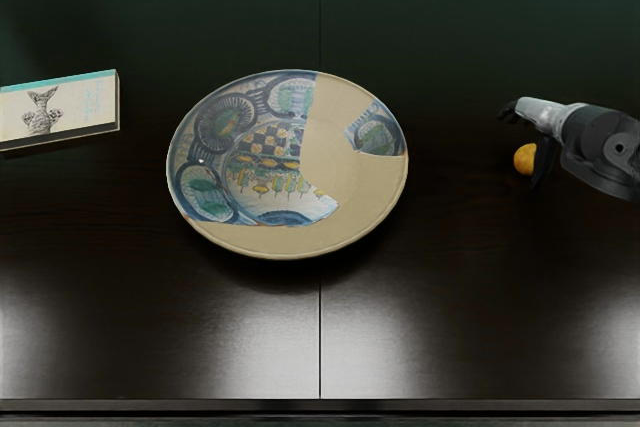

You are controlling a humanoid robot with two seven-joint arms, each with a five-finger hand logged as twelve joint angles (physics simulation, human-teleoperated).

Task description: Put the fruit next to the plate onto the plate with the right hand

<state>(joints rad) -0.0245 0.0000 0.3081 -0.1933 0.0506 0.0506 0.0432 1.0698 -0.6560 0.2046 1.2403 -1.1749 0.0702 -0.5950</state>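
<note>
A small orange fruit (524,158) lies on the dark table to the right of the plate (370,192), well apart from its rim. The plate is wide, beige, with a blue, green and yellow painted pattern, and nothing lies on it. My right hand (528,139) comes in from the right edge and hovers right at the fruit. Its dark fingers (511,112) are spread, one stretching out above the fruit and another (545,165) covering the fruit's right side. The hand looks open and holds nothing. The left arm does not show.
A flat box (58,109) with a cream face and a fish drawing stands at the left edge of the table. A seam (320,327) runs down the middle of the table top. A teal wall lies beyond the table's far edge.
</note>
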